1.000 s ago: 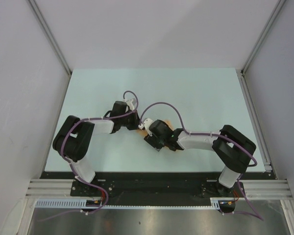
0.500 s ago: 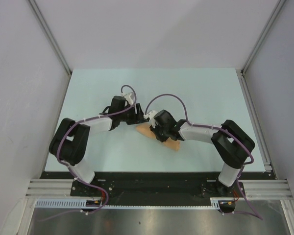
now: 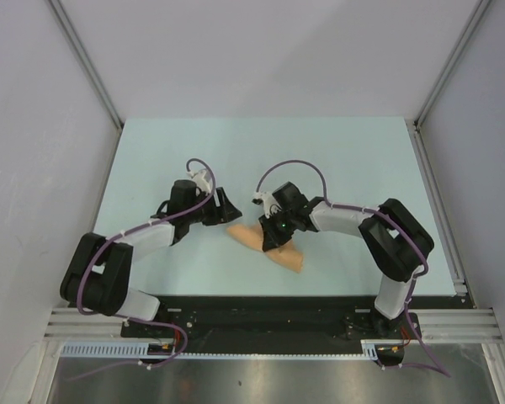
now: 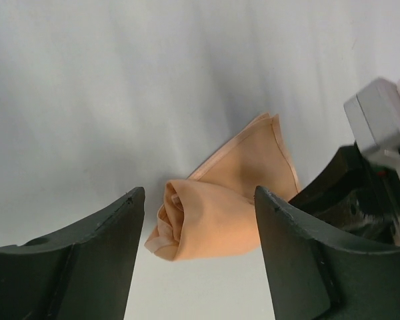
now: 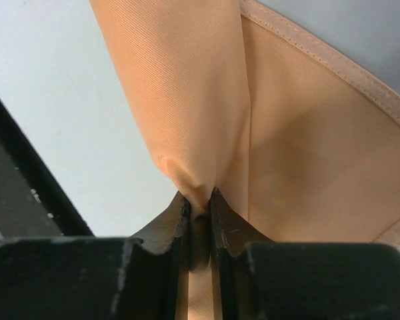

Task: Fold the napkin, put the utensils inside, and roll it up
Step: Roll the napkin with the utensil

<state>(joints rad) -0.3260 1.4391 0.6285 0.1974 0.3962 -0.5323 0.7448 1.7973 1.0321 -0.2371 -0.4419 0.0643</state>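
The peach-orange napkin [image 3: 282,252] lies rolled into a short bundle on the table between the two arms. In the left wrist view the open end of the napkin roll [image 4: 210,223] shows its spiral layers just beyond my left gripper [image 4: 199,195]. That gripper stands open, with the roll ahead of its fingers and untouched. My left gripper [image 3: 230,212] sits just left of the roll. My right gripper [image 3: 268,241] comes down on the roll's middle, shut on a pinched fold of the napkin [image 5: 207,100]. The utensils are hidden in every view.
The pale table [image 3: 353,160] is walled by grey panels on three sides, with a metal rail [image 3: 433,202] along the right edge. The right arm's black wrist [image 4: 373,180] fills the right side of the left wrist view, close to the napkin.
My left gripper opened, let go and drew back to the left. My right gripper closed on a fold of the roll. The rolled napkin now lies more exposed.
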